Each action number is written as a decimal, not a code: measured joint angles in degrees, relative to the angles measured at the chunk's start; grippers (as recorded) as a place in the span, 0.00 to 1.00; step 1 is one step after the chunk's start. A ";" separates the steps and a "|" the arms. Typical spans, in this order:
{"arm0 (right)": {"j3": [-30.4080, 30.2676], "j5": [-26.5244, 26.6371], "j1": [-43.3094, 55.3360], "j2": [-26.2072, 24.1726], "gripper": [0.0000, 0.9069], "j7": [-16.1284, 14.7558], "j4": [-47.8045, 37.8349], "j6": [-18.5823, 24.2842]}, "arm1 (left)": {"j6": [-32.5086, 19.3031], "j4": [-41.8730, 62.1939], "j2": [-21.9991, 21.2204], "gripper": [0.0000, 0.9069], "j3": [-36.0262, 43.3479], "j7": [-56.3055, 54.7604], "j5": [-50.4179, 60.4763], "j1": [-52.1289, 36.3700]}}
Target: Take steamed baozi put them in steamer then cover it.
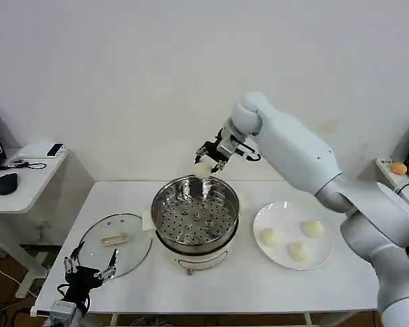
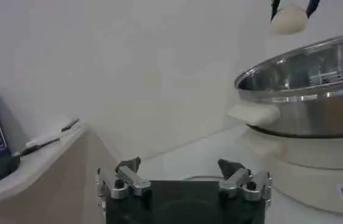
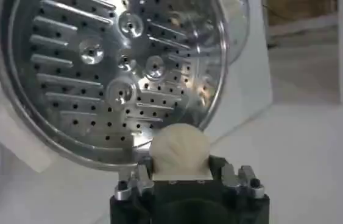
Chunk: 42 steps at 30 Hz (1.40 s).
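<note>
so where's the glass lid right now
In the head view the cover lies flat on the table's left side, beside the steamer, just beyond the open left claw.

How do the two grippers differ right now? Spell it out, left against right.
The right gripper is shut on a baozi; the left gripper is open and holds nothing. The right gripper hangs above the far rim of the steamer; the left gripper is held up at the table's near left edge, beside the cover. The right arm is stretched out over the table; the left is drawn back. Both are dark, two-fingered grippers.
</note>
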 measured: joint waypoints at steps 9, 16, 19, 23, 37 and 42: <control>-1.76 -4.36 -1.30 0.67 0.68 1.94 1.16 4.30 | 0.53 0.03 0.03 1.00 0.11 0.48 -0.06 0.32; -2.01 -7.07 -2.57 1.75 0.68 2.73 1.86 5.20 | 0.71 0.67 -0.11 1.00 0.52 0.83 0.07 0.25; -2.07 -8.10 -3.10 2.32 0.68 3.05 1.80 5.53 | 0.72 0.94 -0.36 1.00 0.76 1.04 0.23 0.27; -1.84 -9.19 -3.82 3.00 0.68 3.54 0.83 5.54 | 0.76 0.86 -0.66 1.00 0.91 1.41 0.23 0.30; -1.68 -12.49 -5.95 5.21 0.68 6.14 -3.67 4.50 | 0.83 0.79 -0.82 1.00 0.90 2.01 0.00 0.42; -1.68 -13.40 -6.11 6.08 0.80 7.30 -4.90 4.20 | 0.82 0.74 -0.94 1.00 0.90 2.06 0.00 0.49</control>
